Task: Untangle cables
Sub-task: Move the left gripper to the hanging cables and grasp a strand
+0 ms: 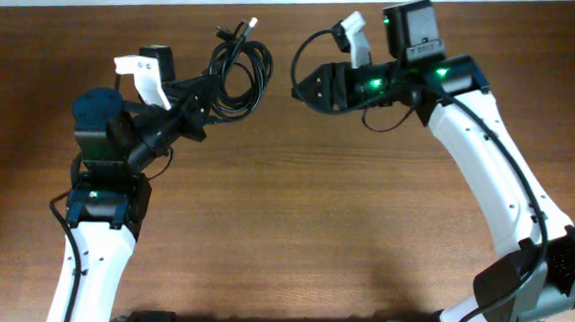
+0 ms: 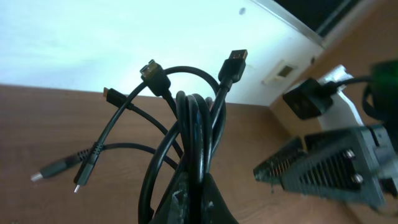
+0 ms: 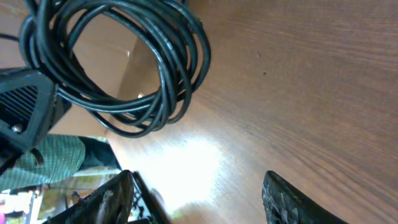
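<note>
Overhead: the cables form one coiled bundle at the far side of the table, left of centre. The left gripper holds the coil's near-left edge. The right gripper sits just right of it, apart.

Left wrist: fingers pinch the bundle and the plugs fan outward.

Right wrist: fingers are spread wide with nothing between.

One cable bundle showing five plugs, flanked by two grippers: left gripper, right gripper; beneath it, one table.
</note>
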### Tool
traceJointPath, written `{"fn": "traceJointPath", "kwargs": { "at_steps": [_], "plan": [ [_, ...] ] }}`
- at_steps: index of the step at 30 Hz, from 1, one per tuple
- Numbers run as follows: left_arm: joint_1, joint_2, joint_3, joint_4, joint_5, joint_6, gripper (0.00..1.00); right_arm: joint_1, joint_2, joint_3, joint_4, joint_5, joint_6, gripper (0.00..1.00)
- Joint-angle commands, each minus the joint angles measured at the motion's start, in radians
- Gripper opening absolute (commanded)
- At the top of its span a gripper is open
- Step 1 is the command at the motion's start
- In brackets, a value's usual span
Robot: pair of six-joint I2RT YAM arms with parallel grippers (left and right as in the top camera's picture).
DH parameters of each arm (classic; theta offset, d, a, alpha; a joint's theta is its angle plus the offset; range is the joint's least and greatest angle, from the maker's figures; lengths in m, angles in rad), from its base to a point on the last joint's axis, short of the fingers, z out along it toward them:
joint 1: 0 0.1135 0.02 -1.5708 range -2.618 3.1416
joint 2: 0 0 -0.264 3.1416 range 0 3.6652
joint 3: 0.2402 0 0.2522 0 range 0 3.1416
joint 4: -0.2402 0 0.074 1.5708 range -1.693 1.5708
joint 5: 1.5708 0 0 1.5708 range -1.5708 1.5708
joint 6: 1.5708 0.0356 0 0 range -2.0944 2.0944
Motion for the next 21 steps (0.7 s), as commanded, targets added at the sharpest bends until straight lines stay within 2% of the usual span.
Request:
{"fn": "traceJointPath", "kwargs": {
  "at_steps": [1, 6, 9, 16, 18, 21],
  "plan": [
    [0.002, -0.002, 0.015, 0.029, 0.200, 0.202, 0.00, -0.010, -0.012, 0.023, -0.024, -0.081, -0.177, 0.63],
    [0.003, -0.002, 0.015, 0.030, 0.391, 0.348, 0.00, -0.008, -0.012, 0.023, -0.071, -0.092, -0.372, 0.63],
    [0.003, -0.002, 0.015, 0.030, 0.402, 0.360, 0.00, -0.008, -0.012, 0.023, -0.098, -0.092, -0.448, 0.62],
    [0.003, -0.002, 0.015, 0.034, 0.401, 0.359, 0.00, -0.008, -0.013, 0.023, -0.097, -0.185, -0.483, 0.58],
    [0.003, -0.002, 0.015, 0.034, 0.356, 0.313, 0.00, -0.009, -0.012, 0.023, -0.097, -0.187, -0.482, 0.58],
    [0.003, -0.002, 0.015, 0.033, 0.201, 0.141, 0.00, -0.010, -0.013, 0.023, -0.097, -0.185, -0.474, 0.58]
  ]
}}
